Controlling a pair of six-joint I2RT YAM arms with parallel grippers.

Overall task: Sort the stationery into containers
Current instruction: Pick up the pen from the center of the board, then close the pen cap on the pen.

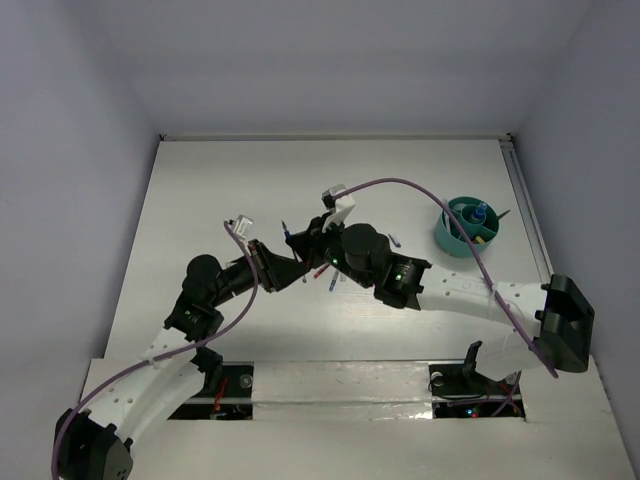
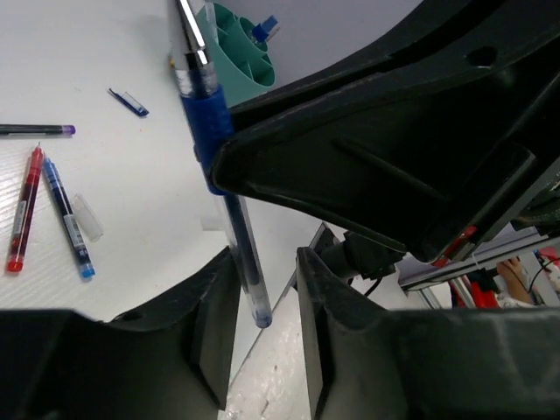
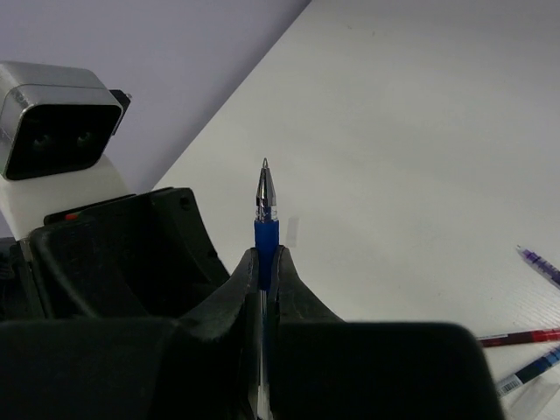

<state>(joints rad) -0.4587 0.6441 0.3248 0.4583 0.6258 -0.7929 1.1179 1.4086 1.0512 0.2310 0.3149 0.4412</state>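
table (image 1: 250, 180): white | walls (image 1: 330, 60): plain pale grey | light: soft, even

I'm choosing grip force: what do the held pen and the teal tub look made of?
Pen: clear glossy plastic barrel showing the ink tube, matte blue sleeve, probably rubber, shiny metal-looking tip. Teal tub: smooth opaque plastic, by its even colour and thin moulded dividers.

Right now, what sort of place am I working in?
Most likely a robot test cell in a lab: a white table boxed in by plain walls, with loose pens and a teal tub set out as props.
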